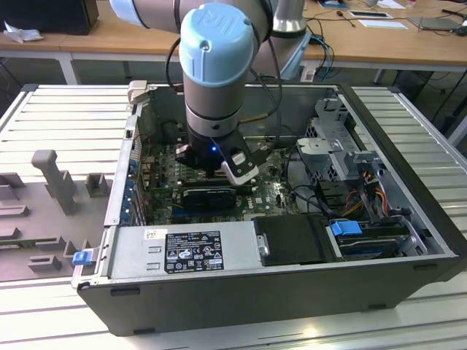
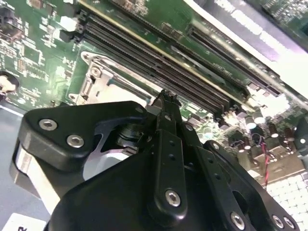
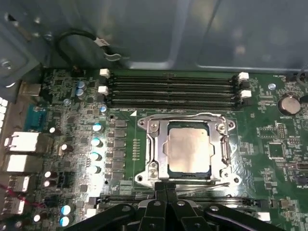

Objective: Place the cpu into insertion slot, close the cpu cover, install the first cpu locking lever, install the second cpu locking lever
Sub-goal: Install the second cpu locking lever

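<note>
- Grey ridged table (image 1: pixel 66 117) is carrying the open PC case (image 1: pixel 408 240), seen in exterior view; arm w/ pale blue cap (image 1: pixel 217 36) is reaching down into it.
- Tool (image 3: pixel 166 190) is hanging low over the green board (image 3: pixel 269 125), fingers pressed together at the tips, nothing btwn them – closed on nothing.
- Insertion slot (image 3: pixel 155 127) is sitting just ahead of the tool tips in first wrist view, near touching its near edge.
- Cpu (image 3: pixel 188 150) is lying flat in the slot, pale metal face up.
- Cpu cover (image 3: pixel 219 149) is lying down around the chip, framing it.
- Thin wire lever (image 3: pixel 207 185) is lying along the socket edge nearest the tool.
- Black memory slots (image 3: pixel 173 89) are running beyond the socket, far side from the tool.
</note>
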`<state>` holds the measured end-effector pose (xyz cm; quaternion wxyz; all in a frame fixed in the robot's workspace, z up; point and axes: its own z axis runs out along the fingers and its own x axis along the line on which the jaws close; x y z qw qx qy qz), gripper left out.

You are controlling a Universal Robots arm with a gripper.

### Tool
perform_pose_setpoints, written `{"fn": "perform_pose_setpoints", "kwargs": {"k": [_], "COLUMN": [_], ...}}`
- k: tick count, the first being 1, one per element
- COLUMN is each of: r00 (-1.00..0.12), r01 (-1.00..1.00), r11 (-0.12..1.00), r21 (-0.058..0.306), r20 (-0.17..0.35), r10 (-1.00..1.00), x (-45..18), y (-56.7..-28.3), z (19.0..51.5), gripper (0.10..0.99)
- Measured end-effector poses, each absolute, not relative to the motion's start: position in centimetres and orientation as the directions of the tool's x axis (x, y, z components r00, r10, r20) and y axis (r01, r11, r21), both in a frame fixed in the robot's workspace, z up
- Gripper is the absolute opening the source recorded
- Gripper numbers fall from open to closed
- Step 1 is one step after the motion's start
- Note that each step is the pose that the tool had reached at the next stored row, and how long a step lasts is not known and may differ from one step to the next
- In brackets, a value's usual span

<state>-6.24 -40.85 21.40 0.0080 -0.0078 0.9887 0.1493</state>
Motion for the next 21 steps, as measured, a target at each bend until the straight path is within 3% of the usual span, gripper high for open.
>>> {"fn": "perform_pose_setpoints", "kwargs": {"k": [21], "r00": [-0.998], "r01": [-0.068], "r11": [0.937], "r21": [0.342], "r20": [-0.021], "r10": [-0.064], "x": [-7.8], "y": [-40.9], "z": [19.3], "gripper": [0.106]}}
